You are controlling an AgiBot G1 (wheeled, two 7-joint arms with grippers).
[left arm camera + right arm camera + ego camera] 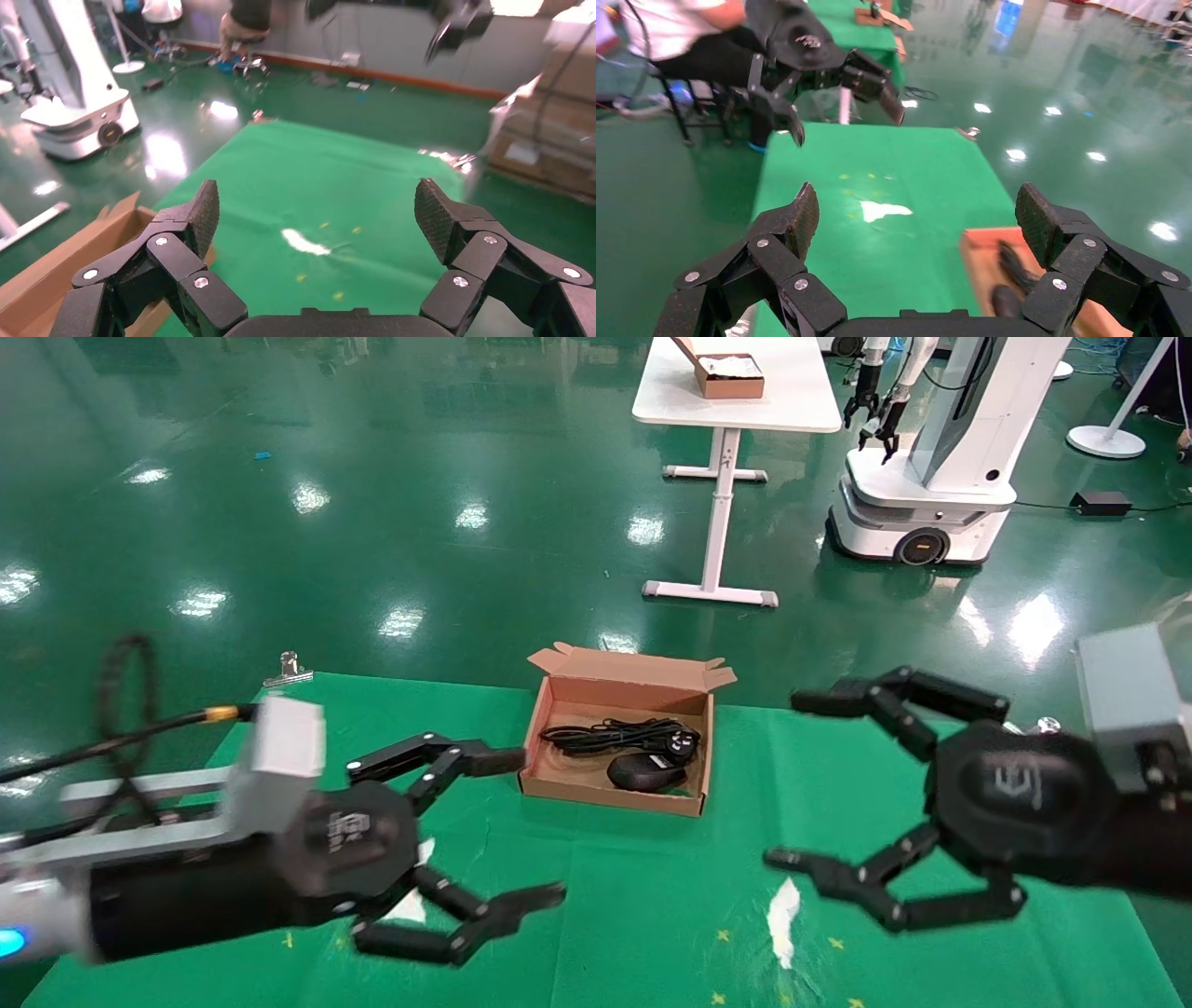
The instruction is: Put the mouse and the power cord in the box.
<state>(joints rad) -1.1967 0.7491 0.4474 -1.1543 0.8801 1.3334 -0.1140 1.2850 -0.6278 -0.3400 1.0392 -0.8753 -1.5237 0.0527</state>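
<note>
Green cloth covers the surface [652, 896]. On it sits the shallow brown cardboard box [559, 710], already holding the coiled black power cord [615, 733], limp and best taken at its plug, and the light, slick black oval mouse [645, 771]. Left end effector [531, 831] and right end effector [782, 784] hover near, both spread wide, empty.

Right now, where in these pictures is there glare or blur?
Head view: bright lamp glare on the glossy floor; the box is sharp. Left wrist view: the far background is smeared. Right wrist view: the mouse and box edge are soft.
</note>
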